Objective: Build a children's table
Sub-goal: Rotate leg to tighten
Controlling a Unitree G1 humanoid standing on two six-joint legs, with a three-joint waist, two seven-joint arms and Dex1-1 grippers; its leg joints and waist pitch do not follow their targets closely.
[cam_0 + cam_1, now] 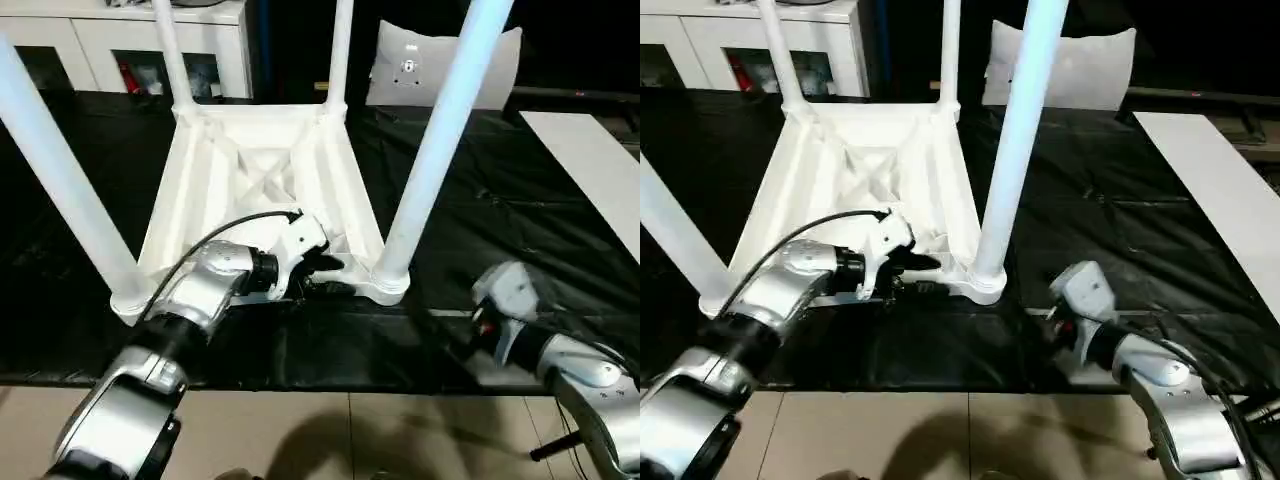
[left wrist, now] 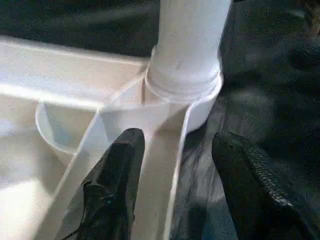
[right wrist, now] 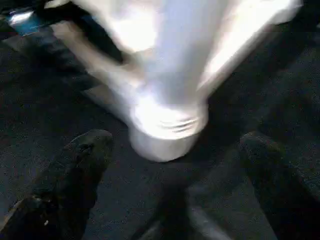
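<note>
Left gripper (image 2: 175,165), jaws parted, straddles the upturned children's table (image 1: 262,170) rim (near-right leg socket); right gripper (image 3: 170,175) gapes beside it

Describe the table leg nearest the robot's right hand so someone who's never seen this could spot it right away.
Start at the white table lying upside down on the black-covered bench, four legs pointing up. Go to its near corner on the robot's right side, where a long white leg stands in a round socket. Unlike the other legs, it has the left hand at its base and the right hand beside it.
</note>
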